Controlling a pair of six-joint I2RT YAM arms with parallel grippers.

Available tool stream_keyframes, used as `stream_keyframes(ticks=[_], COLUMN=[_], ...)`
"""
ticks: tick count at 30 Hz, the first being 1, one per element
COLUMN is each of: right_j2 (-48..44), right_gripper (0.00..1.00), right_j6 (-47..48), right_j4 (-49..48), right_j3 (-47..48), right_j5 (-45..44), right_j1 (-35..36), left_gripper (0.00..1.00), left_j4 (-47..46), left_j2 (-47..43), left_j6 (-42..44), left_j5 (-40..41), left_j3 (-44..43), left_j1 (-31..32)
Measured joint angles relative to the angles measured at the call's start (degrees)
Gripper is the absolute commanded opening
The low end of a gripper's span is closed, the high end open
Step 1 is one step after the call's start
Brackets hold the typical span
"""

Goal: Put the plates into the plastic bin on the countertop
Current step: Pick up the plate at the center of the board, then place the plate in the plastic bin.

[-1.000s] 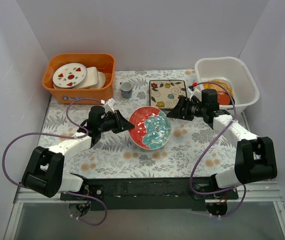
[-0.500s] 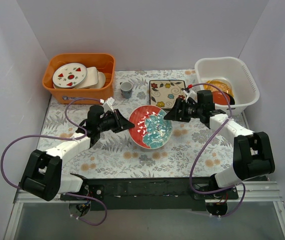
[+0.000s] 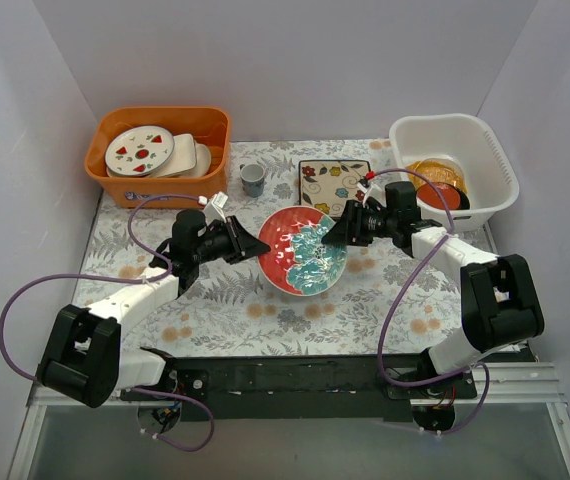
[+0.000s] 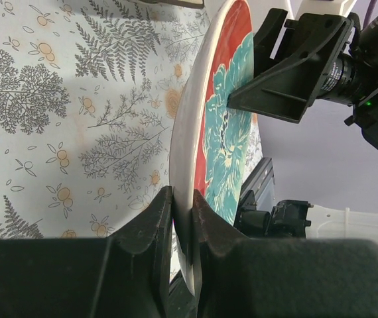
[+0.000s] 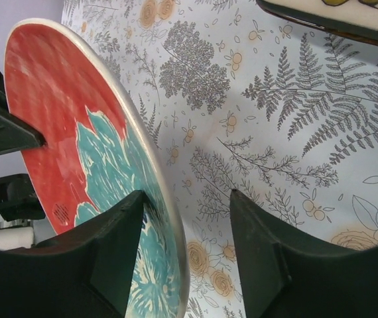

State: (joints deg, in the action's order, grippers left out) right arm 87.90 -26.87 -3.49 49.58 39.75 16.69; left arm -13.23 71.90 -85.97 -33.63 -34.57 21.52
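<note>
Red-and-teal plate [image 3: 303, 255]: pinched at rim by left end effector [image 4: 182, 211], straddled by half-open right end effector [image 5: 188, 222]; risked dropping if released early.

Three plain walls box me in: a back wall [image 3: 295, 60], a left wall [image 3: 15, 150] and a right wall [image 3: 565, 120], all a pale, faintly lilac white, bare and windowless. My desk [image 3: 265, 310] fills the space between them, its top printed with grey ferns and small orange flowers. A black bar [image 3: 295, 372] runs along its near edge, with a silvery metal rail [image 3: 565, 375] beside it and a dull grey floor [image 3: 295, 445] below. The light is soft and even, and shadows are faint.
</note>
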Motion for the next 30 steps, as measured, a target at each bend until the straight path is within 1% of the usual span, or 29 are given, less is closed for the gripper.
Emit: stream_keyframes(ticks=[1,2,3,4,5,8,13,18,19,21,22,24,25,27,28,30], right_j2=[0.07,0.07,0.13,0.2,0.24,0.42,0.48,0.76,0.76,0.79,0.79,0.79,0.87,1.09,1.25,1.46], right_gripper=[0.51,0.42,0.37,0.29,0.17,0.01,0.01,0.01,0.01,0.01,0.01,0.01,0.01,0.01,0.01,0.01], right_j6=[-0.2,-0.17,-0.35,-0.55,-0.42,-1.62,-3.26,-3.43,-3.41,-3.43,-3.41,-3.39,-3.34,-3.26,-3.15,-2.97], right_j4=[-0.24,-0.48,-0.85,-1.27,-1.53,-2.69,-4.63,-4.87,-4.9,-4.9,-4.9,-4.94,-4.94,-4.94,-4.92,-4.83], right_j3=[0.0,0.0,-0.02,-0.02,-0.02,-0.02,-0.02,-0.02,-0.02,-0.02,-0.02,-0.02,-0.02,-0.02,-0.02,-0.02], right_j5=[0.37,0.55,1.01,1.46,1.64,4.76,8.04,8.35,8.37,8.39,8.44,8.39,8.24,8.11,7.91,7.54], right_j1=[0.07,0.13,0.22,0.26,0.33,-0.13,-0.55,-0.57,-0.57,-0.57,-0.57,-0.44,-0.28,-0.13,0.04,0.31], left_gripper=[0.0,0.0,0.0,0.0,0.0,0.0,0.0,0.09,0.14,0.19,0.26,0.33,0.42,0.53,0.61,0.67], left_j4=[-0.04,-0.04,-0.04,-0.07,-0.04,0.87,1.22,1.36,1.38,1.4,1.44,1.42,1.31,1.14,1.03,0.76], left_j2=[0.0,0.0,0.0,0.0,0.0,0.02,0.02,0.02,0.02,0.02,0.02,0.02,0.02,0.02,0.02,0.02], left_j6=[0.0,-0.02,-0.04,-0.07,-0.02,-0.04,-0.2,-0.17,-0.15,-0.13,-0.13,-0.17,-0.15,-0.26,-0.24,-0.44], left_j5=[0.0,0.0,0.0,0.0,0.07,0.66,1.16,1.18,1.18,1.18,1.22,1.09,1.03,0.72,0.5,-0.11], left_j3=[0.0,0.0,0.0,0.0,0.0,0.0,0.0,0.0,0.0,0.0,0.0,0.0,0.0,0.0,-0.04,-0.07], left_j1=[0.0,0.0,0.0,0.0,0.0,-0.76,-1.66,-1.66,-1.66,-1.66,-1.66,-1.62,-1.51,-1.38,-1.2,-0.98])
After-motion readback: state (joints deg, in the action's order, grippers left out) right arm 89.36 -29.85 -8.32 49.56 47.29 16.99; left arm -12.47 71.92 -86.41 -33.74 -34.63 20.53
